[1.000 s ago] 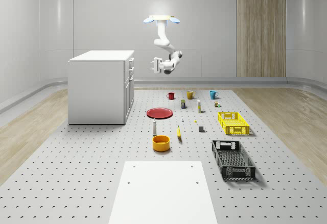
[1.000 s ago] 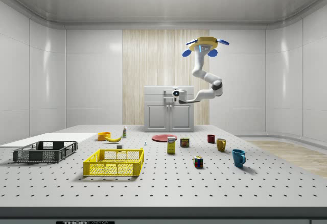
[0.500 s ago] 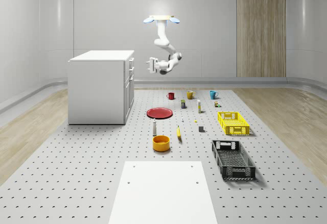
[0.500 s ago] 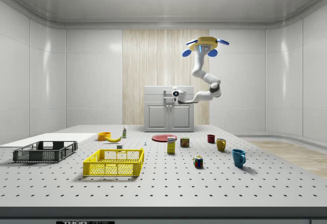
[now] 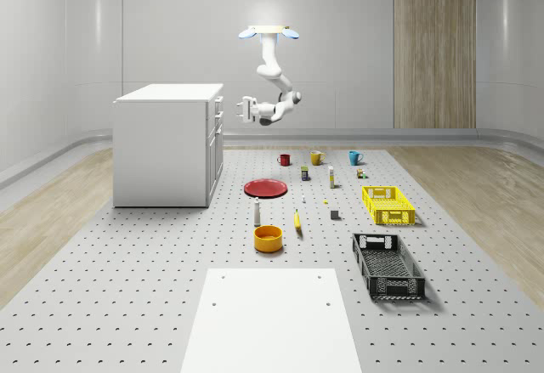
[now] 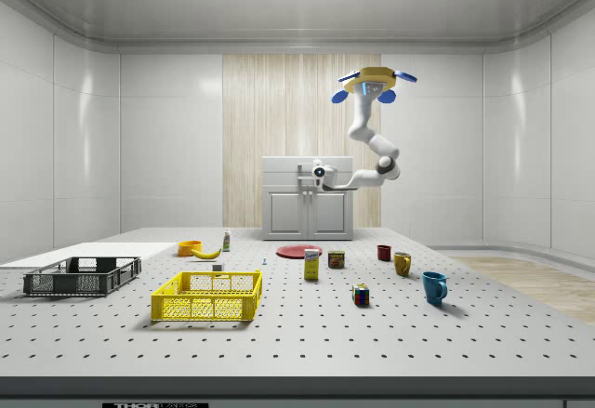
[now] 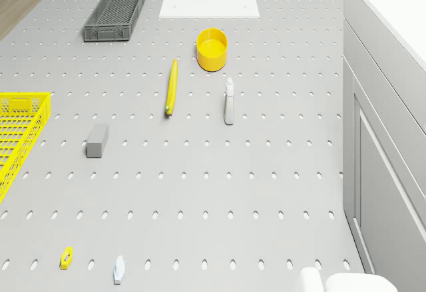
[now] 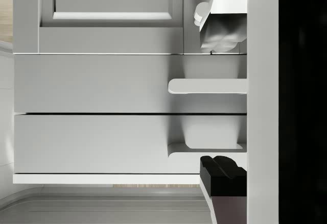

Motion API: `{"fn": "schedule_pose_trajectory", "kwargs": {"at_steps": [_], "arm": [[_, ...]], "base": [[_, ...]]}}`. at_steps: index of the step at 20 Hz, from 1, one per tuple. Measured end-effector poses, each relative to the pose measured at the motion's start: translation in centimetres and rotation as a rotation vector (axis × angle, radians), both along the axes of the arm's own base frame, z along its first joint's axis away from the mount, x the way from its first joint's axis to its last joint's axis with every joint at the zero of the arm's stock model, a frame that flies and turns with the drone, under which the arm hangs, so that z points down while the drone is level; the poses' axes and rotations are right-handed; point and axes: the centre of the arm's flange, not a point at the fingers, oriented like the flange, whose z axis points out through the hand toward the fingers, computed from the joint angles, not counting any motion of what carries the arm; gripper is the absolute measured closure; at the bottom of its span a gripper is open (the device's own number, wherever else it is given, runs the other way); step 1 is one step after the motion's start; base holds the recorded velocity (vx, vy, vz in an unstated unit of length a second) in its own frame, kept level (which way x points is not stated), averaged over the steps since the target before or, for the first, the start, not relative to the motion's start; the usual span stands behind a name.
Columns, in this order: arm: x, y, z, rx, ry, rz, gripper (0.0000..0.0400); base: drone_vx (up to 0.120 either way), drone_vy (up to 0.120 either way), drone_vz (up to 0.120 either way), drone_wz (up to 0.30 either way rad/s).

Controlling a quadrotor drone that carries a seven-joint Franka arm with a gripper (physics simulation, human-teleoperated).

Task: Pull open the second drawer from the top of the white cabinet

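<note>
In the whole-scene view the drone (image 5: 269, 31) hovers high in the upper middle of the frame, over the far end of the pegboard table (image 5: 127, 288) and to the right of the white cabinet (image 5: 163, 148). Its arm (image 5: 274, 71) bends down and left, and the gripper (image 5: 243, 109) hangs just beside the cabinet's upper front, level with the top drawers (image 5: 218, 116). Nearer the camera lie a red plate (image 5: 265, 188), an orange bowl (image 5: 268, 238), a yellow crate (image 5: 388, 204) and a black crate (image 5: 388, 265).

In the side view the drone (image 6: 374, 84) sits in the upper right of centre, and the gripper (image 6: 303, 175) is in front of the cabinet (image 6: 308, 199), level with its upper drawers. A blue mug (image 6: 433, 286) stands at the lower right.

The drone view looks down on the table (image 7: 200, 192), with the cabinet (image 7: 386, 139) along the right edge, a banana (image 7: 172, 87), a spray bottle (image 7: 229, 102) and the yellow-orange bowl (image 7: 212, 48).

In the wrist view two drawer fronts fill the middle; the second drawer (image 8: 97, 83) is flush and closed. Its handle (image 8: 207, 86) lies between the two spread fingers, one white pad (image 8: 220, 27) at the upper right and one black pad (image 8: 222, 175) at the lower right. The gripper (image 8: 222, 101) is wide apart and holds nothing.
</note>
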Motion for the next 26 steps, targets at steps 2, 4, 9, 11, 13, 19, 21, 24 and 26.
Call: {"fn": "schedule_pose_trajectory", "kwargs": {"at_steps": [2,4,9,11,13,19,21,24,26], "arm": [[0.0,0.3,0.7,0.0,0.0,0.0,0.01],[0.0,0.6,1.3,0.0,0.0,0.0,0.01],[0.0,1.5,2.1,0.0,0.0,0.0,0.01],[0.0,1.8,2.2,0.0,0.0,0.0,0.01],[0.0,2.0,2.3,0.0,0.0,0.0,0.01],[0.1,2.2,2.5,0.0,0.0,0.0,0.01],[0.5,2.2,2.5,0.0,0.0,0.0,0.01],[1.5,2.2,2.5,0.001,0.0,0.0,0.01],[2.3,2.3,2.5,0.001,0.0,0.0,0.01]], "base": [[0.0,0.0,0.0,0.0],[0.0,0.0,0.0,0.0],[0.0,0.0,0.0,0.0],[0.0,0.0,0.0,0.0],[0.0,-0.12,0.0,0.0],[0.0,-0.047,0.0,0.0],[0.0,0.0,0.0,0.0],[0.0,0.0,0.0,0.0],[0.0,0.0,0.0,0.0]]}}
